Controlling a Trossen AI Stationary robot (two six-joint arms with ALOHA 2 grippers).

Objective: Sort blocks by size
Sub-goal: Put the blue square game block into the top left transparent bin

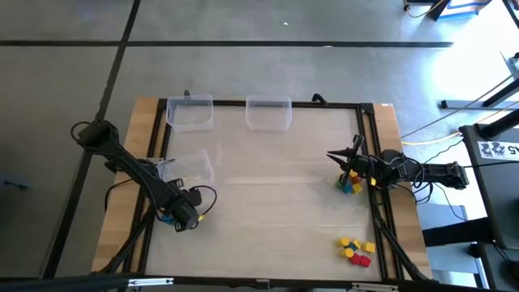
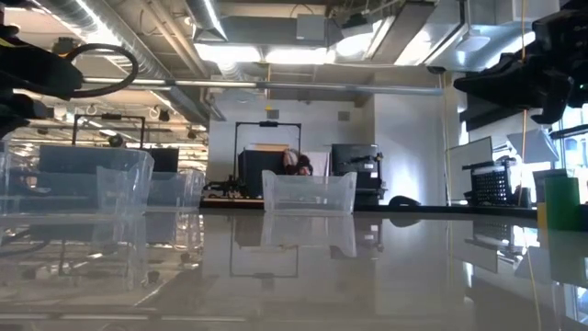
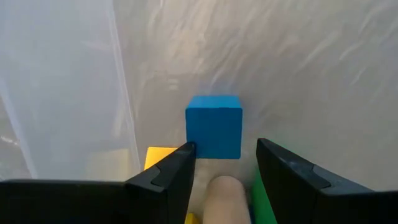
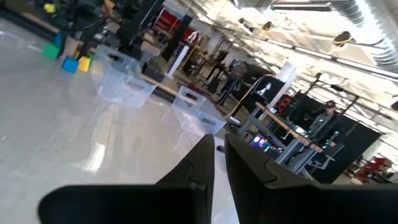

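Left wrist view shows blue block (image 3: pixel 214 126) just past the spread, empty fingers of left gripper (image 3: pixel 224 163), yellow block (image 3: pixel 160 156) beside it. Right gripper (image 1: pixel 345 165), fingers nearly closed on nothing, is angled over blocks (image 1: pixel 350 185) by table's right edge; more blocks (image 1: pixel 357 251) at front right.

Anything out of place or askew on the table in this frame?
One clear bin sits off from the other two bins at the far edge, near the left gripper, turned at an angle. The blocks lie in two separate clusters on the right side, with more by the left gripper. Nothing looks damaged.
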